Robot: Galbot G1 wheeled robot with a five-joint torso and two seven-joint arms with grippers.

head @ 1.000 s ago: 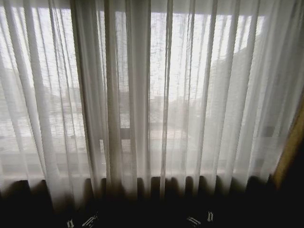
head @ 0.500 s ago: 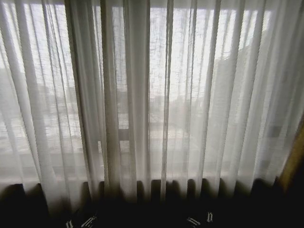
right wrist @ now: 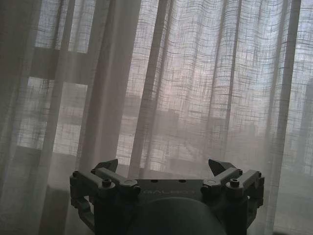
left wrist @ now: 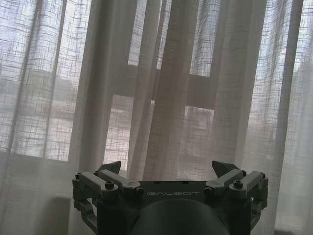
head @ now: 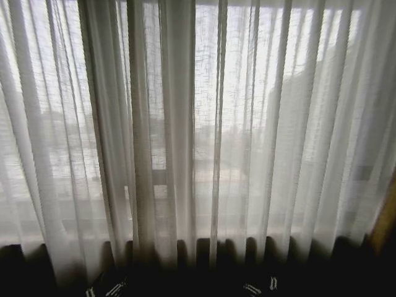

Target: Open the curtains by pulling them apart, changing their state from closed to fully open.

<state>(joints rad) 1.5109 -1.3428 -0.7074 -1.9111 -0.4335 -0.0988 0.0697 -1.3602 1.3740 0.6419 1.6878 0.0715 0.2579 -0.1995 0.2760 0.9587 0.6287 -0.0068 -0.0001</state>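
While facing the window square-on, finds the curtains hanging closed across the whole width, with no strip of bare glass anywhere. Starting at the left, sees thin, loosely pleated cloth letting daylight through. Then, left of centre, meets a thick bunch of beige-grey folds, likely where the inner edges of the two panels gather, though cannot tell the exact seam. Makes out a window frame bar as a shadow behind that bunch. Further right, sees long even pleats running on to a tan-edged dark drape at the far side, which is no part of the job. Holds the left gripper low and in front of the bunched folds, fingers spread wide and empty, apart from the cloth. Seems placed so because a thick fold gives more to bite on than a single sheer layer. Holds the right gripper likewise low, before the thinner pleats right of centre, jaws wide apart, nothing between them, not touching the fabric. Judging from both arms set either side of the middle, looks readied for an outward pull from the centre. Counts nothing of the opening as done yet.
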